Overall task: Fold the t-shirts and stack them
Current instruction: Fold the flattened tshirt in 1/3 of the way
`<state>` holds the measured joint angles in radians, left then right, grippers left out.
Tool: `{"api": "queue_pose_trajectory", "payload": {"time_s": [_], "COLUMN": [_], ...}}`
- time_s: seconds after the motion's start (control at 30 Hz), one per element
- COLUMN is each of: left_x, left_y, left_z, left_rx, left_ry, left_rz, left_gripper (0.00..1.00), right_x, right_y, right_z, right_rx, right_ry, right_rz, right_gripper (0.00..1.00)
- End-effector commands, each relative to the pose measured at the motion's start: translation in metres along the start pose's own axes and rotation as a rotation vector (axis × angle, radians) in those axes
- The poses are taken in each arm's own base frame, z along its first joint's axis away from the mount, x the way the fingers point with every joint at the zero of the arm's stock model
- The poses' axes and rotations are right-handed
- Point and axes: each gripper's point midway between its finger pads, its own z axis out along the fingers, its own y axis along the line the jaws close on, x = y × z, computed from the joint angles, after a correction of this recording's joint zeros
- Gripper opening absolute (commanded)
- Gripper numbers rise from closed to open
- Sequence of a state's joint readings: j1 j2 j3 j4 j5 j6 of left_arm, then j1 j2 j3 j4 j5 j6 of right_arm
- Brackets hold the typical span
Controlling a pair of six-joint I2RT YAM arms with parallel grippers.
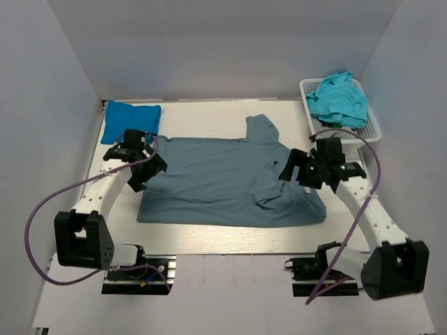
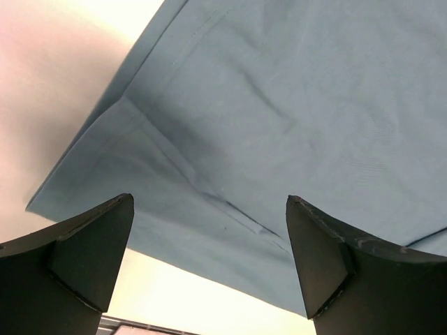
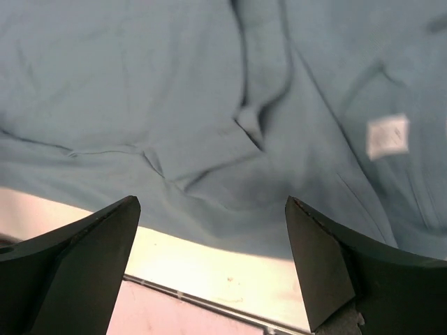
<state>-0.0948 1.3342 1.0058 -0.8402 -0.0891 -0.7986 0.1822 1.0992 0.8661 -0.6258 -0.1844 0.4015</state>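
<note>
While left tool (image 2: 209, 234) and right tool (image 3: 213, 234) gape empty | grey-blue t-shirt (image 1: 223, 181) long axis left-right

Both arms are wearing the same livery. The left arm (image 1: 105, 188) is showing a white link between black joint housings, ending in a blocky black left base (image 1: 84, 239). The right arm (image 1: 374, 216) is showing the same white link and a matching right base (image 1: 394, 269). A thin purple left cable (image 1: 29, 230) is looping loosely off the left arm, and a right cable (image 1: 378, 167) of the same purple is looping off the other.

The left claw (image 2: 209, 202) is showing two matte black, wedge-shaped left fingers (image 2: 70, 258) with chamfered tips. The right claw (image 3: 213, 202) is showing like right fingers (image 3: 342, 265), one scuffed pale at its lower edge.
</note>
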Motion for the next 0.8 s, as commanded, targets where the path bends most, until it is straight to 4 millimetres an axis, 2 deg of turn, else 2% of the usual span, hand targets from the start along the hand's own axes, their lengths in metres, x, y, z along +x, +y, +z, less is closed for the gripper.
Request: {"api": "queue_pose_trajectory", "payload": {"time_s": [0.0, 0.13, 0.3, 0.37, 0.4, 0.6, 0.77], "left_x": [-0.002, 0.005, 0.014, 0.016, 0.017, 0.021, 0.025], "left_y": [-0.003, 0.004, 0.014, 0.015, 0.016, 0.019, 0.02], "left_z": [-0.001, 0.006, 0.012, 0.014, 0.013, 0.024, 0.028], "left_rx": [-0.013, -0.05, -0.074, -0.082, -0.088, -0.113, -0.122], "left_ry": [0.014, 0.051, 0.077, 0.084, 0.091, 0.118, 0.141], "left_rz": [0.035, 0.05, 0.063, 0.064, 0.064, 0.086, 0.087], "left_gripper": [1.0, 1.0, 1.0, 1.0, 1.0, 1.0, 1.0], "right_x": [-0.006, -0.009, -0.019, -0.016, -0.018, -0.017, -0.012], "right_y": [0.025, 0.033, 0.045, 0.043, 0.035, 0.025, 0.037], "right_z": [0.018, 0.05, 0.077, 0.087, 0.091, 0.108, 0.112], "right_rx": [-0.079, -0.09, -0.125, -0.118, -0.076, -0.052, -0.128], "right_ry": [0.046, 0.102, 0.116, 0.137, 0.128, 0.137, 0.153], "right_rz": [-0.116, -0.222, -0.305, -0.324, -0.328, -0.354, -0.357], "right_gripper": [0.9, 0.9, 0.9, 0.9, 0.9, 0.9, 0.9]}}
